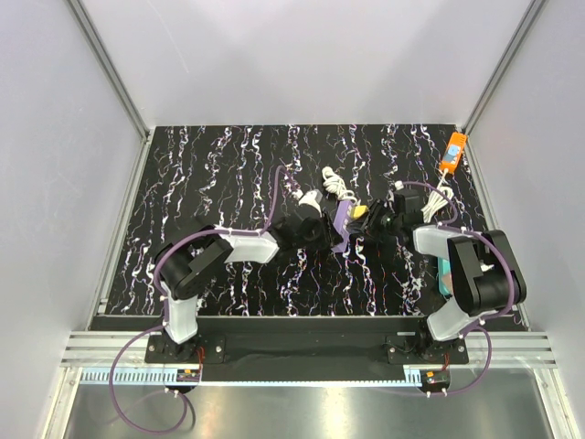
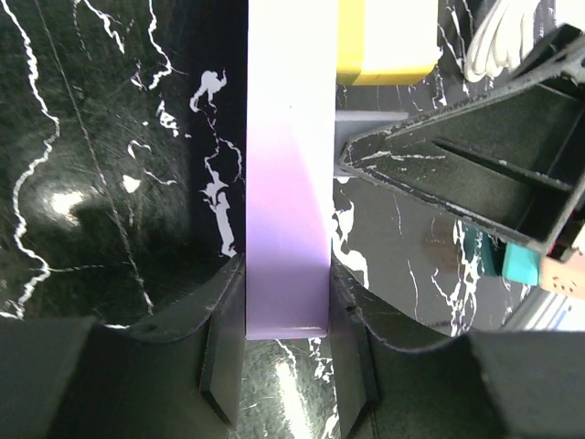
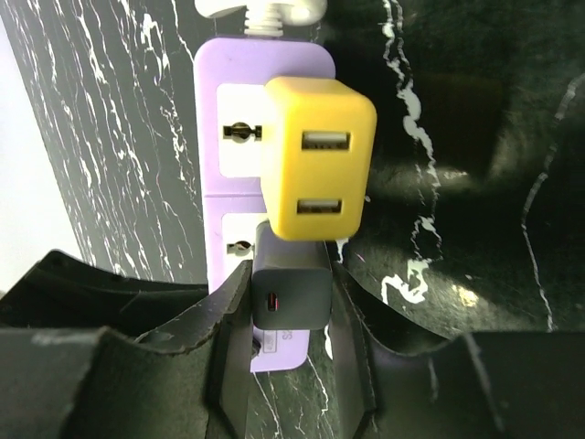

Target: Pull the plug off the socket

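A purple socket strip [image 1: 340, 225] lies mid-table with a white cord [image 1: 338, 186] running off its far end. Two plugs sit in it: a yellow USB plug [image 3: 318, 169] and, below it, a dark grey plug [image 3: 291, 291]. My left gripper [image 2: 286, 274] comes in from the left and is shut on the strip's [image 2: 285, 174] near end, with both fingers pressed against its sides. My right gripper [image 3: 291, 285] comes in from the right [image 1: 373, 229], and its fingers [image 3: 228, 320] sit against both sides of the dark grey plug. In the left wrist view the yellow plug [image 2: 384, 41] sticks out at the top.
An orange device [image 1: 452, 152] lies at the back right corner with a white cable beside it. A teal object [image 1: 444, 274] sits under the right arm's elbow. White enclosure walls stand close on the left, back and right of the dark marbled table [image 1: 210, 174].
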Motion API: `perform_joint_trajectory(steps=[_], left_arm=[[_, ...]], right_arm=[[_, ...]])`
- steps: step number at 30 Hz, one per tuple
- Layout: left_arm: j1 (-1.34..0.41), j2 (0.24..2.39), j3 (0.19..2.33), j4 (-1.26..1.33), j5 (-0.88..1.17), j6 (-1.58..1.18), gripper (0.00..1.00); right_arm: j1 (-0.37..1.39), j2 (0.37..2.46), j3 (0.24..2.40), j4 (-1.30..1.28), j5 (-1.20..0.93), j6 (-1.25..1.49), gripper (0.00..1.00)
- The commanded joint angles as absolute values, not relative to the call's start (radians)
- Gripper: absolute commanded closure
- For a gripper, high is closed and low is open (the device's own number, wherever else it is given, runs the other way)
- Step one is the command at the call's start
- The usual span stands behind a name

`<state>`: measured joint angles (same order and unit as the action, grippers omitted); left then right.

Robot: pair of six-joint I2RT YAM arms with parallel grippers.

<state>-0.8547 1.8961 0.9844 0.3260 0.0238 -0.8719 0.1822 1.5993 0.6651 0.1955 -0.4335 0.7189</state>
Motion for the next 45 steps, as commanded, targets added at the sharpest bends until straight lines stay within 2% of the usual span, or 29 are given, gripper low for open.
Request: perform_joint_trajectory(steps=[1, 11, 14, 17, 18, 23, 28, 31, 36, 42, 45], left_arm=[[-0.853, 1.943, 1.012, 0.149, -0.161, -0.903, 1.00], [-0.836, 1.991, 1.057, 0.103, -0.146, -0.934, 1.00], [-0.838, 1.983, 1.045, 0.126, -0.137, -0.922, 1.00], [-0.836, 1.979, 1.037, 0.138, -0.126, -0.908, 1.00], [-0.838, 1.977, 1.038, 0.143, -0.109, -0.896, 1.00], [-0.836, 1.985, 1.049, 0.134, -0.083, -0.876, 1.00], [-0.836, 1.974, 1.048, 0.133, -0.072, -0.857, 1.00], [-0.831, 1.962, 1.035, 0.138, -0.071, -0.850, 1.00], [-0.819, 1.948, 1.009, 0.159, -0.051, -0.850, 1.00], [-0.818, 1.950, 1.005, 0.172, -0.041, -0.853, 1.00], [-0.818, 1.947, 1.003, 0.173, -0.041, -0.851, 1.00]], right_arm=[[0.178, 1.517, 0.614, 0.213, -0.381, 0.733, 1.00], [0.166, 1.463, 0.562, 0.209, -0.406, 0.710, 1.00], [0.166, 1.385, 0.539, 0.152, -0.393, 0.675, 1.00], [0.166, 1.261, 0.563, -0.033, -0.324, 0.597, 1.00], [0.166, 1.221, 0.574, -0.142, -0.327, 0.580, 1.00], [0.212, 1.079, 0.534, -0.357, -0.373, 0.598, 1.00], [0.405, 0.911, 0.502, -0.475, -0.407, 0.702, 1.00], [0.507, 0.879, 0.454, -0.454, -0.458, 0.732, 1.00], [0.577, 0.838, 0.344, -0.314, -0.483, 0.791, 1.00], [0.630, 0.946, 0.288, -0.189, -0.459, 0.844, 1.00], [0.646, 0.963, 0.287, -0.189, -0.433, 0.851, 0.96]])
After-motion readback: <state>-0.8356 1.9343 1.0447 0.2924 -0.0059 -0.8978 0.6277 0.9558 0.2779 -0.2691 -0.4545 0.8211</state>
